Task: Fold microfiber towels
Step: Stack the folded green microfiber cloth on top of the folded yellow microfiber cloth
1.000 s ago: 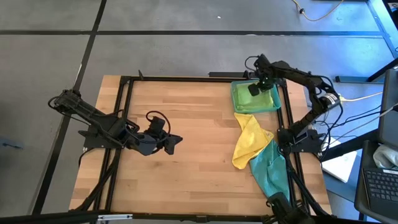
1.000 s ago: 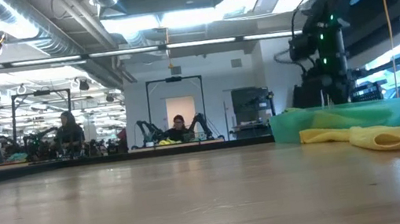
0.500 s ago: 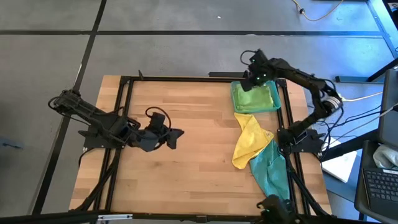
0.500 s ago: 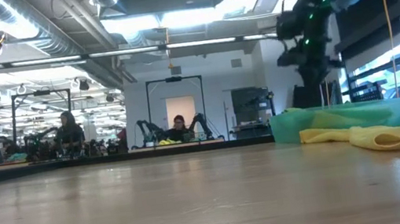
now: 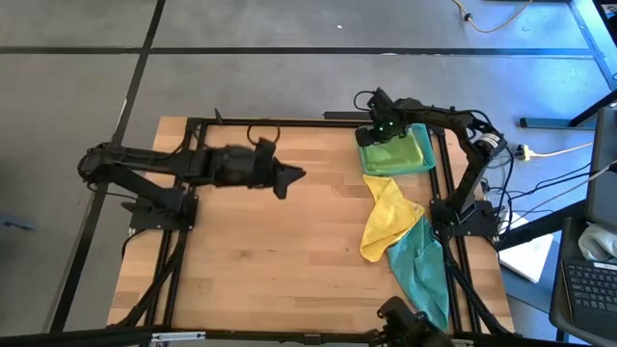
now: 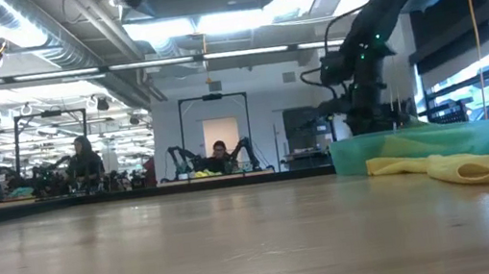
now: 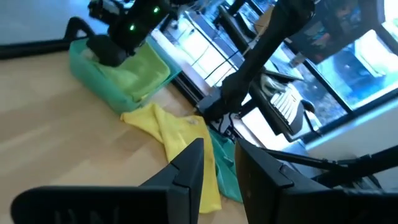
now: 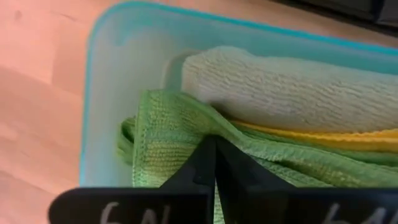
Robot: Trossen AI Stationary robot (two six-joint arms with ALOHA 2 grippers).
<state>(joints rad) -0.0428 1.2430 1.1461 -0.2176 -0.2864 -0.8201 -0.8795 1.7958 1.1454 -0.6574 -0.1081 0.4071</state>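
Two loose towels lie unfolded at the table's [image 5: 280, 251] right edge — a teal towel [image 5: 421, 265] toward the near right corner, and a yellow towel [image 5: 386, 217] just beyond it, its near end overlapping the teal one. Nearer the middle, the left gripper [image 5: 287, 178] hangs over bare wood left of them, empty, its fingers a little apart as the left wrist view shows. Farther back, by the far right corner, the tray [image 5: 368, 162] holds folded towels — a bright green towel [image 8: 174, 127] on top, a yellow layer [image 8: 348, 134] and a pale olive towel [image 8: 280, 78] beside it. The right gripper [image 5: 379, 128] hovers at the tray's far left corner, fingers shut, holding nothing.

The step in hand looks like the pause between towels: one stowed, the next not yet picked. The next move likely calls for taking the yellow towel by an edge and dragging it to the open middle to spread it flat, without pulling the teal one along.
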